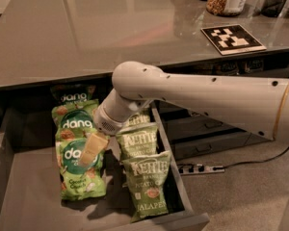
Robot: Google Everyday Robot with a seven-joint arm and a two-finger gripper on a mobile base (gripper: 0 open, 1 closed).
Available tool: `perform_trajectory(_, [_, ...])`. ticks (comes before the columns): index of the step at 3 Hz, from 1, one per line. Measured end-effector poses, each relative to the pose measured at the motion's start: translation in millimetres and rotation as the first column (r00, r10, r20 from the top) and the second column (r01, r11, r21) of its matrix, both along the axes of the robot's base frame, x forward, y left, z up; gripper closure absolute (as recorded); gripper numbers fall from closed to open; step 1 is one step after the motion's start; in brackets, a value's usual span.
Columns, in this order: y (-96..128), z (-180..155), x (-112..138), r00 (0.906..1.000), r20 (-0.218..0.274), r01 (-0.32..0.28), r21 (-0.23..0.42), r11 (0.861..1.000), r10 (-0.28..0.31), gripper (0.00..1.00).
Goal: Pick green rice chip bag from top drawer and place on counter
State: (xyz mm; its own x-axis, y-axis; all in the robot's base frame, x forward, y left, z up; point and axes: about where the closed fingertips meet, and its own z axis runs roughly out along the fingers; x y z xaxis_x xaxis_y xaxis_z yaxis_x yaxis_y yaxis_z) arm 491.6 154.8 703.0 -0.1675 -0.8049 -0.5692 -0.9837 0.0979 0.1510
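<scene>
gripper low inside top drawer, over upper half of front green rice chip bag | grip state: cannot tell | bag flat on floor, 2 dang bags behind, 3 Kettle bags along right wall | bare floor left and front | counter edge overhangs drawer's back
</scene>
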Motion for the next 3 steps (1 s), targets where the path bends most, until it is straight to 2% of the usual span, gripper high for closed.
perform_trajectory(2, [19.1, 3.6, 7.5, 0.998, 0.01, -0.062, 0.024, 0.998, 0.062, 0.0])
perform_trajectory(3, [40.1, -8.8, 31.2, 0.992, 0.06, -0.113, 0.035, 0.993, 0.111, 0.0])
